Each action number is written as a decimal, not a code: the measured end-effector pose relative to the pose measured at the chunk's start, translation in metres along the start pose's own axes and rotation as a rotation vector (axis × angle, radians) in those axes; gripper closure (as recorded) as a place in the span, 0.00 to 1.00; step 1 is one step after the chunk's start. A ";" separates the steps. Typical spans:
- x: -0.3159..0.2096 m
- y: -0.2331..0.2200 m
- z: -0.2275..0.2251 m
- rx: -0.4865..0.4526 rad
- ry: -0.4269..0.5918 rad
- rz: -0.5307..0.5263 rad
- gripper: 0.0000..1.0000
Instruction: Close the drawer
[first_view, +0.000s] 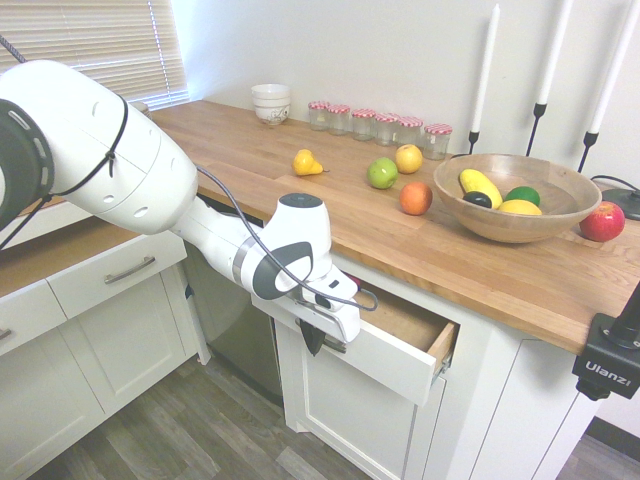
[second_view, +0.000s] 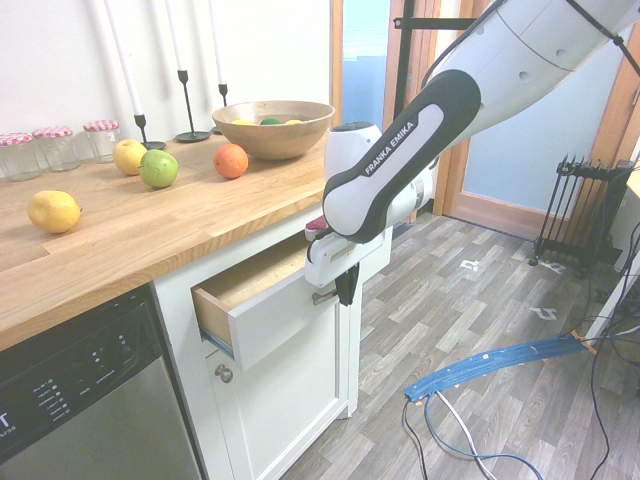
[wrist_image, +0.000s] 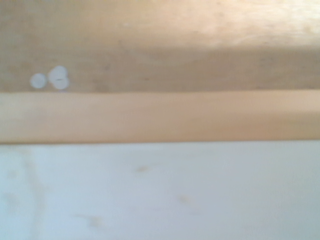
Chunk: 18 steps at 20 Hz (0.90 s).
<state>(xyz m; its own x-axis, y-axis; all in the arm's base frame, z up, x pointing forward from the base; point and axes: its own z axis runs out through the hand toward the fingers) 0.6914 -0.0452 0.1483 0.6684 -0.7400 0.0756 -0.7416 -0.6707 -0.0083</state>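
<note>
Drawer (first_view: 395, 352) under the wooden tabletop (first_view: 300, 215) is partly out, so we judge closing unfinished. Our end effector (first_view: 312, 338), fingers pinched together and holding nothing, hangs against its white front beside the handle (second_view: 324, 296).

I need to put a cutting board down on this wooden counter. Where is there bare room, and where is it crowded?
The butcher-block countertop is bare along its front edge, above the open white-fronted drawer, and between the stacked white bowls and the yellow pear-shaped fruit. It is crowded near the wooden fruit bowl, loose fruit and red-lidded glass jars.
</note>
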 end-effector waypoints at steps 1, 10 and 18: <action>0.004 -0.002 -0.001 -0.001 0.000 0.002 1.00; 0.024 -0.033 0.003 -0.001 0.003 -0.010 1.00; 0.033 -0.053 0.004 -0.007 -0.002 -0.011 1.00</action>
<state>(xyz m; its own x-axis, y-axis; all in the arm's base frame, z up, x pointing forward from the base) 0.7532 -0.0343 0.1473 0.6767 -0.7326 0.0735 -0.7345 -0.6786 -0.0009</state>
